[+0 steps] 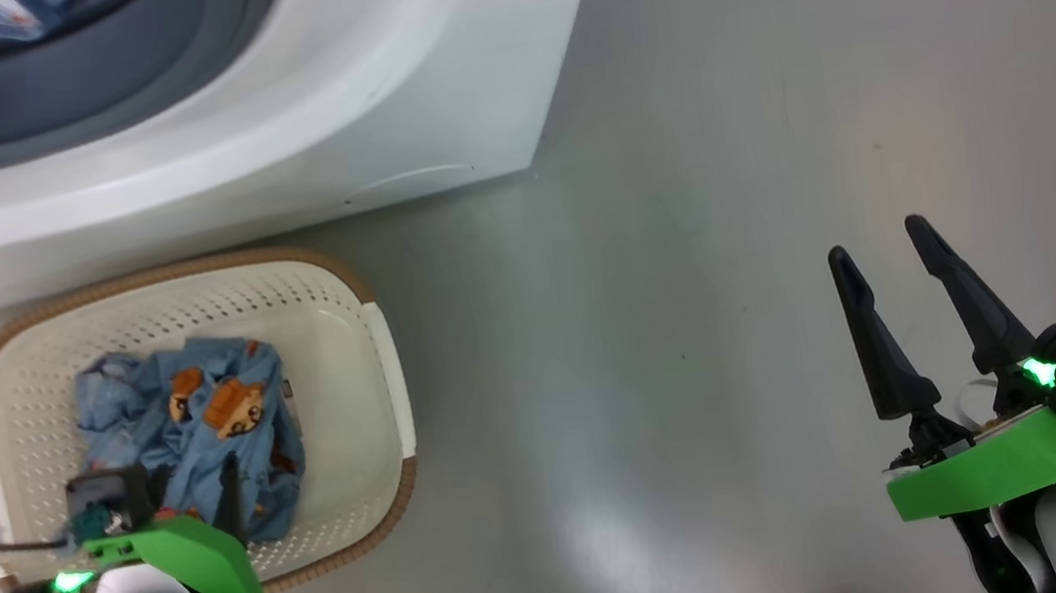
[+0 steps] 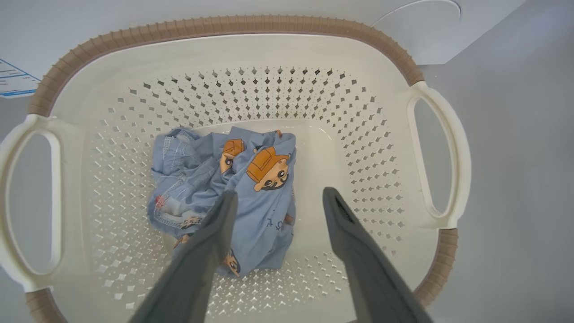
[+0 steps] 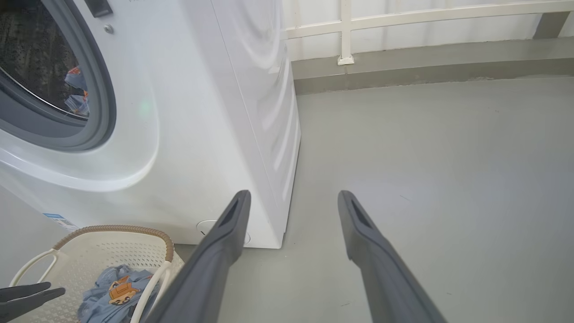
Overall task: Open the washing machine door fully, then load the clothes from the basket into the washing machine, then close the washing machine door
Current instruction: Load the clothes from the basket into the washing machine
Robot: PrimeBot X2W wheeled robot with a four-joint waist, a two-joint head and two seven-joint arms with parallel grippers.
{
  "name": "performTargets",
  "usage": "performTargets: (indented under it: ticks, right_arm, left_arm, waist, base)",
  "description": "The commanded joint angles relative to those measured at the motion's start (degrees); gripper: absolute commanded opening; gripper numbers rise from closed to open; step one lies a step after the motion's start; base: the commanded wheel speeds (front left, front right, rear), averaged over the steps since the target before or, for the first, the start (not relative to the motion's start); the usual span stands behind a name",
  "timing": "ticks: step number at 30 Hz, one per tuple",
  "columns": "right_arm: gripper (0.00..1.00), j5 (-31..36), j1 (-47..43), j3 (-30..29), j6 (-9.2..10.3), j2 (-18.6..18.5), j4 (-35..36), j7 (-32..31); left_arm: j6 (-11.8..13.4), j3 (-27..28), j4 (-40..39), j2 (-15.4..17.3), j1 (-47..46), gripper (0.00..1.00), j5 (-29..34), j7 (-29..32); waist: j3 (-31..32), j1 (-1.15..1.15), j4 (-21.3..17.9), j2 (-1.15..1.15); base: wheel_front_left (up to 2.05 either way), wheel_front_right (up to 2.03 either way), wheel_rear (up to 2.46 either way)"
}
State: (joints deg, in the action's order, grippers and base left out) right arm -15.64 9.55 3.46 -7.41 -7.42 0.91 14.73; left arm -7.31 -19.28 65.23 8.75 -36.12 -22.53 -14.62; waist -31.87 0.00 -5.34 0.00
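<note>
A big white washing machine (image 1: 285,125) stands across the top of the head view. In the right wrist view its round opening is uncovered, with the grey gasket (image 3: 101,89) ringing the steel drum (image 3: 31,54). A blue piece (image 3: 76,89) lies inside the drum.

Bare grey floor (image 1: 729,211) spreads out to the robot's right.

The cream basket (image 1: 182,270), with its brown rim, sits on the floor just in front of the machine. It holds the clothes (image 1: 202,427), a crumpled light blue bundle printed with orange-brown figures, lying toward the basket's left side.

The left claw (image 2: 280,193) hangs above the basket interior, its fingers spread apart and holding nothing. One finger is over the bundle and the other is over bare basket bottom.

The right claw (image 1: 877,239) is also spread and empty. It sits well away, over the floor.

The step in hand looks like picking the remaining clothes out of the basket. To do it well, the left claw should:
- shift slightly toward the bundle's raised middle fold;
- drop straight down so both fingers straddle thick cloth;
- close without catching the perforated wall;
- lift clear of the rim before swinging to the opening.
</note>
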Motion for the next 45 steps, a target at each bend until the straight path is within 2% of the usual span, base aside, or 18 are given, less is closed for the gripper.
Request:
performTargets:
  ticks: [1, 7, 18, 30, 45]
  right_arm:
    - [1.00, 0.75, 0.19, 1.69, -0.08, -0.08, 1.63, 0.27]
    - [1.00, 1.08, 1.35, 1.94, -0.08, 0.38, 2.35, 0.27]
    - [1.00, 1.64, 4.34, 3.25, -0.08, 1.39, 3.91, 0.27]
    - [1.00, 1.93, 6.22, 3.86, -0.08, 2.16, 4.97, 0.27]
    - [1.00, 2.45, 7.19, 4.74, -0.08, 2.29, 5.81, 0.27]
  left_arm:
    - [-0.18, 0.26, 0.86, 2.50, -0.95, 1.00, -0.78, -0.17]
    - [-0.18, -4.05, 4.43, 4.29, -5.19, 1.00, -2.65, 1.99]
    - [-0.18, -9.39, 6.26, 7.60, -11.12, 1.00, -5.97, 4.59]
    - [-0.18, -12.35, 7.57, 9.99, -14.61, 1.00, -9.64, 5.84]
    - [-0.18, -14.10, 8.45, 11.14, -17.17, 1.00, -11.21, 6.37]
  waist:
    - [-2.59, 0.00, -1.27, 0.00]
    - [-6.01, 0.00, -2.17, 0.00]
    - [-12.63, 0.00, -4.10, 0.00]
    - [-16.98, 0.00, -4.99, 0.00]
    - [-19.07, 0.00, -5.07, 0.00]
  base:
    - [0.00, 0.00, 0.00]
    - [0.00, 0.00, 0.00]
    - [0.00, 0.00, 0.00]
    - [0.00, 0.00, 0.00]
    - [0.00, 0.00, 0.00]
